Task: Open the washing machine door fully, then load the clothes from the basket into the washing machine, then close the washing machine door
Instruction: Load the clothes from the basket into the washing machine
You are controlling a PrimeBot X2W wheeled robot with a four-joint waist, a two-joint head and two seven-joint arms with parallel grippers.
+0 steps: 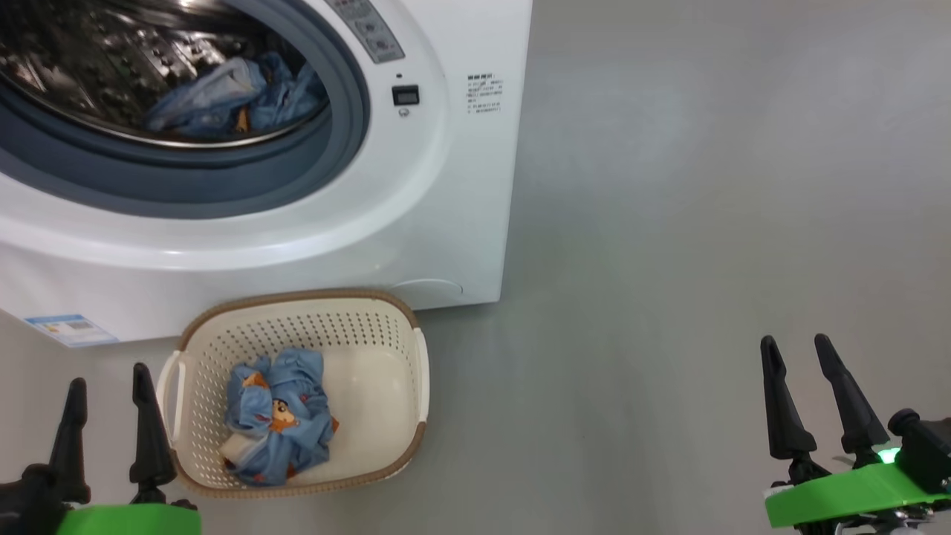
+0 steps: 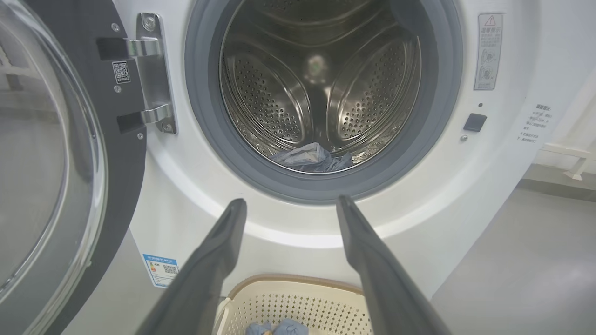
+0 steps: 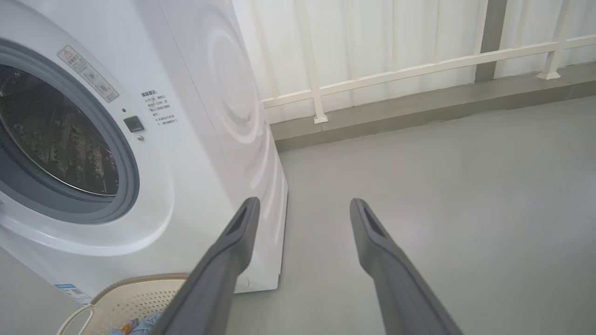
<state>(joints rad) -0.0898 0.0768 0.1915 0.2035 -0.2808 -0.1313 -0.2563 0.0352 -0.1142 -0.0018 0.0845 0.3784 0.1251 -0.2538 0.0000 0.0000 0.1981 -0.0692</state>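
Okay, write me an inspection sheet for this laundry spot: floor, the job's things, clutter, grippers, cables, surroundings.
Surface: smooth grey floor.
Washing machine: white front-loader, drum mouth uncovered.
Washing machine door: swung wide open on its hinge.
Clothes in the drum: one blue bundle lying at the bottom.
Clothes in the basket: one printed blue bundle, not yet loaded.
Basket: on the floor just in front of the machine, below the opening.
Clutter: nothing seen.
Left gripper: open, empty, beside the basket's handle.
Right gripper: open, empty, over the floor, well away from the basket.
Cables: nothing seen.
Surroundings: white railing along a pale wall beyond the machine.
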